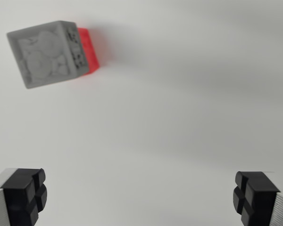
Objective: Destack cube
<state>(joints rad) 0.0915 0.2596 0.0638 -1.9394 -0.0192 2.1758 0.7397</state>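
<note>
Stack of grey cube [43, 55] on red cube [90, 51] lies well beyond wide-spread tool [140, 197]

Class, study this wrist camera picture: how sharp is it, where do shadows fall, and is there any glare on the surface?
In the wrist view, the grey cube is soft-edged and slightly blurred, as is the red cube under it; a faint shadow spreads from the stack toward the wrist view's right; the white surface is evenly lit, without strong glare; the open gripper fingers look somewhat sharper.

Top cube [42, 54] stacked on lower cube [88, 51], wrist view's upper left, well apart from gripper [139, 197] at bottom.
</note>
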